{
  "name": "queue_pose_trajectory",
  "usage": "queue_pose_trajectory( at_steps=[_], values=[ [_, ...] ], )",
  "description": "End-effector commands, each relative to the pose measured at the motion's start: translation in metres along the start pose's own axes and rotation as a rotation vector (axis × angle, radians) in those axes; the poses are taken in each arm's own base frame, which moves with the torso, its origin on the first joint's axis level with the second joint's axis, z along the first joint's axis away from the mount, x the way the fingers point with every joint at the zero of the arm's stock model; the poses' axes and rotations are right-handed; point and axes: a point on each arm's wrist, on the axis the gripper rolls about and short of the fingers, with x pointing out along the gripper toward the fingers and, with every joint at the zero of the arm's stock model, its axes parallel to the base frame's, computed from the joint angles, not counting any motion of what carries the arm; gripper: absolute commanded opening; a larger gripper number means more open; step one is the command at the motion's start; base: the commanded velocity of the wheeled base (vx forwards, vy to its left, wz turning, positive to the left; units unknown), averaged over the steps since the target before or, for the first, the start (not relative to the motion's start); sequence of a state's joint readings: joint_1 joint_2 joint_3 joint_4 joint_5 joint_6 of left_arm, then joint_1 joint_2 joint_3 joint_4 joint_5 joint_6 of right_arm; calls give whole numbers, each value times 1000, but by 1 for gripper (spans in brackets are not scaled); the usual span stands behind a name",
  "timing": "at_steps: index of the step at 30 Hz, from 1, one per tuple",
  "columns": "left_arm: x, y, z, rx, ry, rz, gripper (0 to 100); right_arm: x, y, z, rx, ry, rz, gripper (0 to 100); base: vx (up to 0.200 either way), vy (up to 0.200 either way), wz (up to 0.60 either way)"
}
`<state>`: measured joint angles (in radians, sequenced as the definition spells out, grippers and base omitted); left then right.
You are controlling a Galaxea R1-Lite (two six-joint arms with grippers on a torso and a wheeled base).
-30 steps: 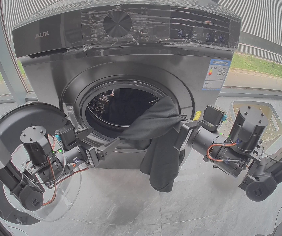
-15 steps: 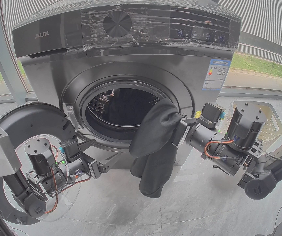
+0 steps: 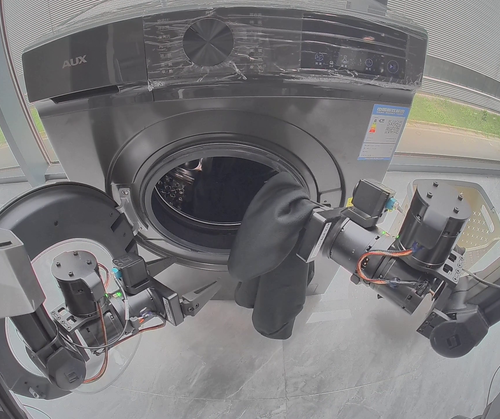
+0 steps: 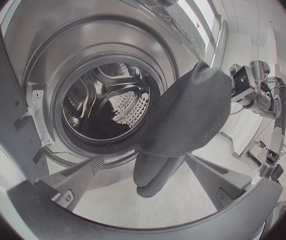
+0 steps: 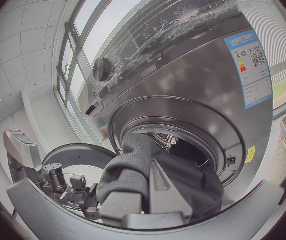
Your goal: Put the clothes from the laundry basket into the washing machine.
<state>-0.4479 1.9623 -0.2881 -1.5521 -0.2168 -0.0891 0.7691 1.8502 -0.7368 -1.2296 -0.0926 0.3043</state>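
Two right fingers (image 5: 163,184) are pinched shut on a dark garment (image 3: 270,234). It drapes over them and hangs with its long axis straight down toward the floor (image 3: 232,362). The drum (image 3: 215,199) of the washing machine (image 3: 226,112) lies just ahead of that grip and to the robot's left, and the cloth's top is against the right side of the opening's rim. I'd say the tail must be lifted over the lip.

The left fingers (image 3: 200,295) are spread wide, empty, low beside the open door (image 3: 46,216) and farther from the cloth. The laundry basket (image 3: 485,222) sits behind the right arm. A blue label (image 3: 383,132) and a small yellow sticker (image 3: 350,205) mark the front panel.
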Motion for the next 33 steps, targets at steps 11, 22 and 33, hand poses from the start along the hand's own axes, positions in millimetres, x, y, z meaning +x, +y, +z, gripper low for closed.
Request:
queue_pose_trajectory(
  at_steps=[11,22,33],
  values=[
    [27,16,-30,-14,81,38,100,-18,12,10,13,-10,117,0,0,0,0],
    [38,22,-39,-20,93,53,100,-44,5,-5,4,51,299,0,0,0,0],
    [39,20,-42,-17,103,40,100,-25,9,-7,0,23,142,0,0,0,0]
  ],
)
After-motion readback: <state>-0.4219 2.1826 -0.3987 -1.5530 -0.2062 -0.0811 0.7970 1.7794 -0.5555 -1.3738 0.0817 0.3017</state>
